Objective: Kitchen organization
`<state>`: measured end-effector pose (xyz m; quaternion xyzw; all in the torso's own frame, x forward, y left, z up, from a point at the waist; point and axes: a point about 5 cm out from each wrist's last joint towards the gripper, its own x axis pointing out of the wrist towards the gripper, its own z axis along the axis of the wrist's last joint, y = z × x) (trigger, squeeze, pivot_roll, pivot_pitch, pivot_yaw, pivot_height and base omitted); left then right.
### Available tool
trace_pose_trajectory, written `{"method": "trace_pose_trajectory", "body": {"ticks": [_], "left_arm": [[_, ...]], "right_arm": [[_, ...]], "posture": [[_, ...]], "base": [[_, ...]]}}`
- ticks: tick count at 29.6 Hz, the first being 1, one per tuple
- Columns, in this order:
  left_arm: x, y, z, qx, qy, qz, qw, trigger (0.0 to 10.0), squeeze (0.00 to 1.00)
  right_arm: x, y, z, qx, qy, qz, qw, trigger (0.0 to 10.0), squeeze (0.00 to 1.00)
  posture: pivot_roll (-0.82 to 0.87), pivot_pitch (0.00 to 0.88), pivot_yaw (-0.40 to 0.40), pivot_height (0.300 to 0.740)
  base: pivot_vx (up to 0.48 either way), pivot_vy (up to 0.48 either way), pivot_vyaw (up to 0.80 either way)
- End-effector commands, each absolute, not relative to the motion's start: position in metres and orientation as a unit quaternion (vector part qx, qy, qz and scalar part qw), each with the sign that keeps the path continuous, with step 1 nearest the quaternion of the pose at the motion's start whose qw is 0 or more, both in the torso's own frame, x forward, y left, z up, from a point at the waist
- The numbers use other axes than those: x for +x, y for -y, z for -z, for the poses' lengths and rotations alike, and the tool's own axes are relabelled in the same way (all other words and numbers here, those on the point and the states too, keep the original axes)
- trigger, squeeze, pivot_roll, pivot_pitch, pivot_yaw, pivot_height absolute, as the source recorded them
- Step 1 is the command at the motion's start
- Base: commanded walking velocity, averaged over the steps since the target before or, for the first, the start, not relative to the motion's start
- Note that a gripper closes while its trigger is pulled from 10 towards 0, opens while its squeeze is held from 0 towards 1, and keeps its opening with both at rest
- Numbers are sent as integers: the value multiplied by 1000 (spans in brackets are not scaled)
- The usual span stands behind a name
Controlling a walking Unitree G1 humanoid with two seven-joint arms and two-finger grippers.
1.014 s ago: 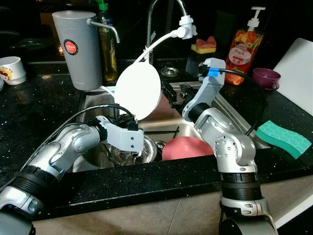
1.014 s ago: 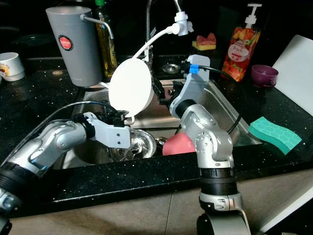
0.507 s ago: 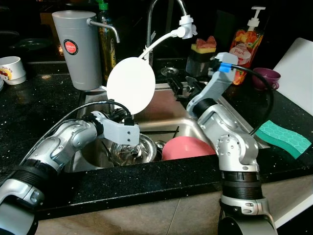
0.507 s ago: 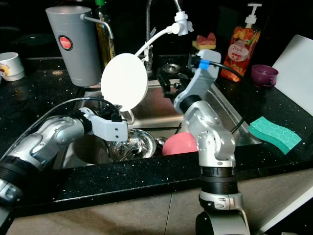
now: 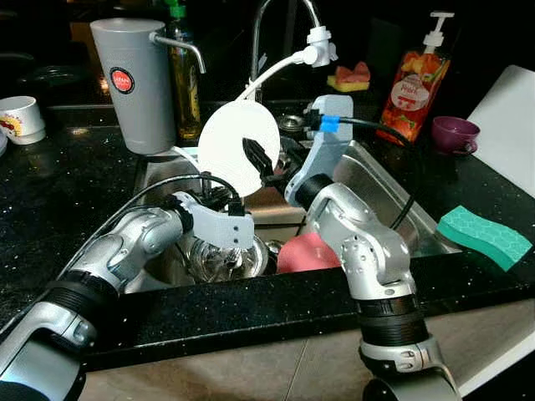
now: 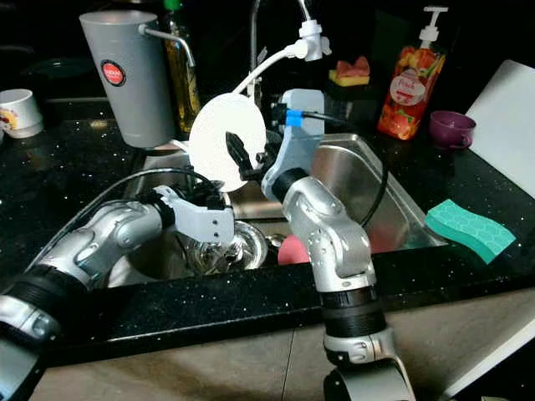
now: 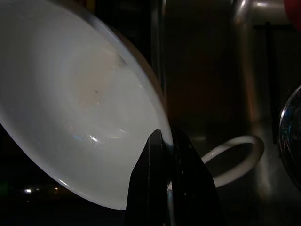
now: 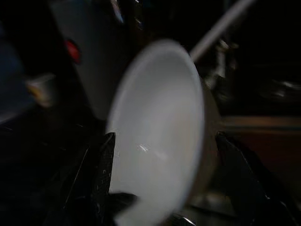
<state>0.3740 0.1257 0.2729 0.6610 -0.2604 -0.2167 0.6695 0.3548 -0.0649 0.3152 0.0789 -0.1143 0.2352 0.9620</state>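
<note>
A home kitchen: a steel sink [image 5: 376,188] in a black counter [image 5: 67,192], with faucet [image 5: 280,33] and soap bottle [image 5: 415,75].

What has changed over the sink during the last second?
The right gripper swung back from the faucet side to the white bowl, its open fingers now straddling the bowl's edge. The left gripper stays shut on the white bowl's lower rim. The pink bowl and green sponge are unmoved.
</note>
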Motion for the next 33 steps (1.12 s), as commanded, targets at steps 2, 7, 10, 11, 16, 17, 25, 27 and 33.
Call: {"method": "trace_pose_trajectory", "body": {"ticks": [2, 7, 10, 11, 16, 17, 25, 27, 33], "left_arm": [[372, -120, -277, 661, 278, 220, 661, 10000, 0], [371, -121, -277, 659, 281, 219, 662, 10000, 0], [371, -120, -277, 657, 284, 220, 663, 10000, 0], [371, -120, -277, 657, 284, 220, 663, 10000, 0], [370, -120, -276, 657, 283, 222, 662, 10000, 0], [370, -120, -276, 657, 283, 222, 662, 10000, 0], [362, -111, -278, 648, 339, 218, 647, 10000, 0], [359, -108, -280, 637, 353, 221, 649, 10000, 1000], [353, -103, -286, 618, 391, 212, 648, 10000, 0]], "right_arm": [[359, 69, -309, 55, 109, -207, 971, 10000, 0], [362, 72, -305, 34, 105, -188, 976, 10000, 0], [364, 73, -300, 47, 92, -177, 979, 2353, 0], [364, 74, -300, 49, 92, -176, 979, 0, 0], [365, 76, -305, 69, 102, -173, 977, 0, 0], [365, 76, -305, 69, 102, -173, 977, 0, 0], [366, 78, -304, 83, 102, -166, 977, 0, 0], [366, 79, -303, 86, 102, -164, 977, 0, 0], [367, 79, -302, 84, 97, -163, 978, 2588, 0]], "posture": [[56, 150, -42, 740], [57, 151, -41, 740], [57, 151, -41, 740], [57, 151, -41, 740], [57, 151, -41, 740], [57, 151, -41, 740], [58, 151, -44, 740], [58, 151, -44, 740], [61, 150, -43, 740]], "base": [[0, 0, 0], [0, 0, 0], [0, 0, 0], [0, 0, 0], [0, 0, 0], [0, 0, 0], [0, 0, 0], [0, 0, 0], [0, 0, 0]]}}
